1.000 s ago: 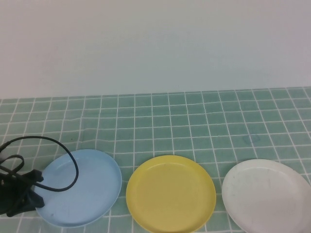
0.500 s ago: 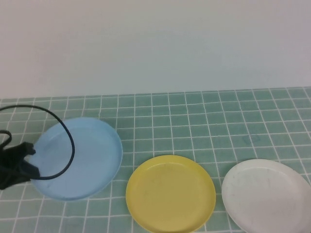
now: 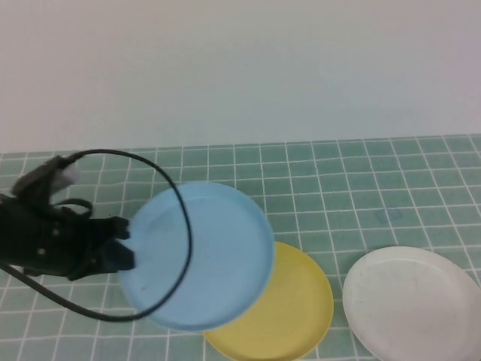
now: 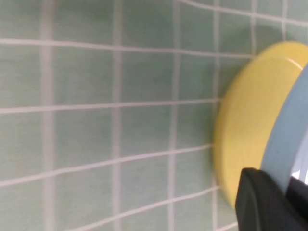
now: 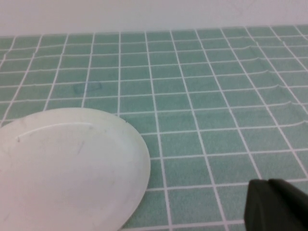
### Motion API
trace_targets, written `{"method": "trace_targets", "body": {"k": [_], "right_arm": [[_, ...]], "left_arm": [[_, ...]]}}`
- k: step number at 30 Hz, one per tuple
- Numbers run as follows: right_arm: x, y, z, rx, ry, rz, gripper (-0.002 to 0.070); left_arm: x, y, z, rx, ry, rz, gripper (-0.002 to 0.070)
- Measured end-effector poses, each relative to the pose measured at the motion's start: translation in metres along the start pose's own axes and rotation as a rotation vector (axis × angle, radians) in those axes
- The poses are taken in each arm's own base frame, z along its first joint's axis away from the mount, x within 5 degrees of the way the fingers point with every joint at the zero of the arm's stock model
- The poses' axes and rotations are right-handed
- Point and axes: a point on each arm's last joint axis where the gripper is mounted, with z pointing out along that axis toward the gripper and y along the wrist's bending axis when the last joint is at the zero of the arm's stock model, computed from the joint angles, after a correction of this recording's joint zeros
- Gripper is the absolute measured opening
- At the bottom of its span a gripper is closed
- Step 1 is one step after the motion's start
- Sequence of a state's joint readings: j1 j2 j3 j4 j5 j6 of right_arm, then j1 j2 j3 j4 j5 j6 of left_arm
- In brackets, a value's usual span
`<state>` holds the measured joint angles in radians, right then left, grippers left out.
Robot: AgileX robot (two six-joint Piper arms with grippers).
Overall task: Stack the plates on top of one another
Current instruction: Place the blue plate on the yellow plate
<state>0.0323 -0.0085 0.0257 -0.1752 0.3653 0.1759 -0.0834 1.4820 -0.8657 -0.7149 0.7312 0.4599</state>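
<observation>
My left gripper (image 3: 126, 252) is shut on the left rim of the light blue plate (image 3: 207, 252) and holds it raised and tilted, with its right part over the left part of the yellow plate (image 3: 304, 308). In the left wrist view the blue plate's rim (image 4: 286, 139) sits in my left gripper (image 4: 288, 197), with the yellow plate (image 4: 245, 130) just behind it. The white plate (image 3: 417, 301) lies flat at the front right, apart from the others. In the right wrist view the white plate (image 5: 67, 168) lies beside my right gripper (image 5: 276, 204), which is shut, empty and out of the high view.
The table is covered by a green cloth with a white grid (image 3: 338, 188). A pale wall (image 3: 240, 68) stands behind it. A black cable (image 3: 180, 218) loops from my left arm over the blue plate.
My left gripper has lifted the blue plate off the table and carried it right, from beside the yellow plate to partly over it. The yellow and white plates have not moved.
</observation>
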Motion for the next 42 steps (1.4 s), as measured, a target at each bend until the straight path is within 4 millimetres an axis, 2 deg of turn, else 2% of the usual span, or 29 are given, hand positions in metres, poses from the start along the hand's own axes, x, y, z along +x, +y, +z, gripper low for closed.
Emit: {"method": "trace_targets", "body": {"k": [4, 7, 13, 17, 35, 42], "right_arm": [[0.000, 0.000, 0.000, 0.000, 0.000, 0.000, -0.0002], [0.000, 0.000, 0.000, 0.000, 0.000, 0.000, -0.0002], [0.000, 0.000, 0.000, 0.000, 0.000, 0.000, -0.0002], [0.000, 0.000, 0.000, 0.000, 0.000, 0.000, -0.0002], [0.000, 0.000, 0.000, 0.000, 0.000, 0.000, -0.0002], [0.000, 0.000, 0.000, 0.000, 0.000, 0.000, -0.0002]], "left_arm": [[0.001, -0.023, 0.015, 0.001, -0.019, 0.048, -0.0001], [0.002, -0.031, 0.027, -0.002, -0.017, 0.055, -0.0001], [0.008, -0.028, 0.054, -0.008, 0.070, 0.044, 0.0000], [0.009, -0.024, 0.064, -0.013, 0.103, 0.019, 0.0000], [0.002, -0.029, 0.068, 0.043, 0.084, 0.043, 0.0001], [-0.001, -0.028, 0.076, 0.057, 0.118, 0.046, 0.0001]]}}
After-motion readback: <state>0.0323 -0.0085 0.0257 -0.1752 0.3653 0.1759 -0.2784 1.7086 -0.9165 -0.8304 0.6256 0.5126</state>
